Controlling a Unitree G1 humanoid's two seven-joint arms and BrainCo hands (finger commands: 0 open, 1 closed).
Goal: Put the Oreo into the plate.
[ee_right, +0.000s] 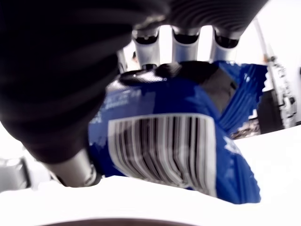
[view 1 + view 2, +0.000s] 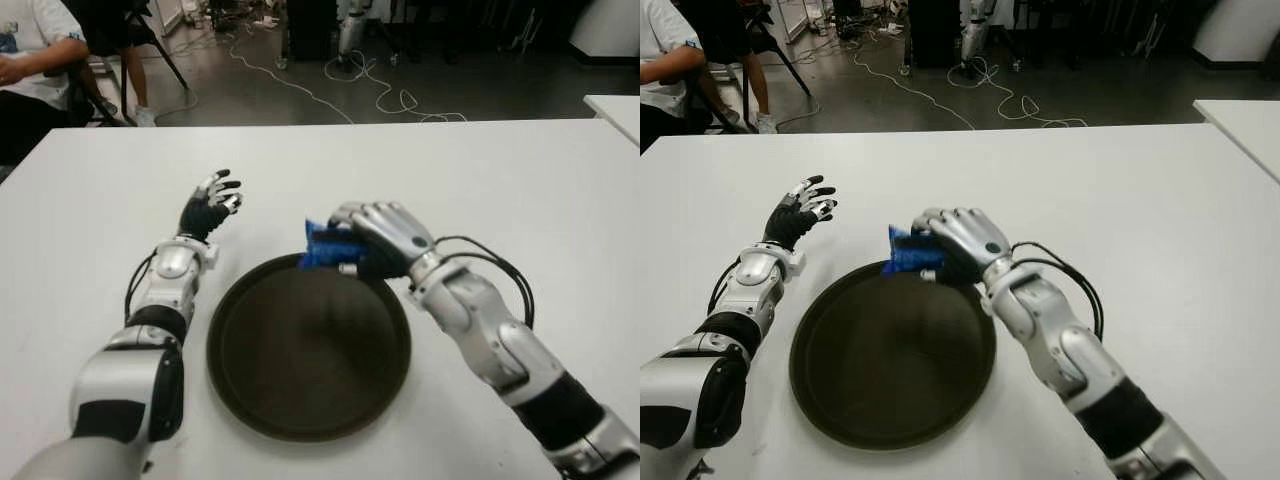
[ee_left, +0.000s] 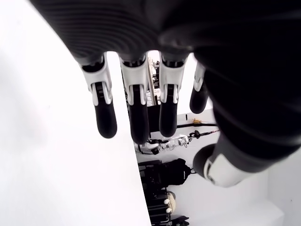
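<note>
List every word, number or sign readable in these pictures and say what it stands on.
No text can be read.
Blue Oreo pack, grasped by the right robot hand at the plate's far rim: a barcode shows, its digits not legible; pale print beside it is too blurred.

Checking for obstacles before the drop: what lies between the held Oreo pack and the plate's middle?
Nothing but bare plate. In the left eye view, the right hand grips the Oreo pack at the plate's far rim; the left hand shows open, left of it.
</note>
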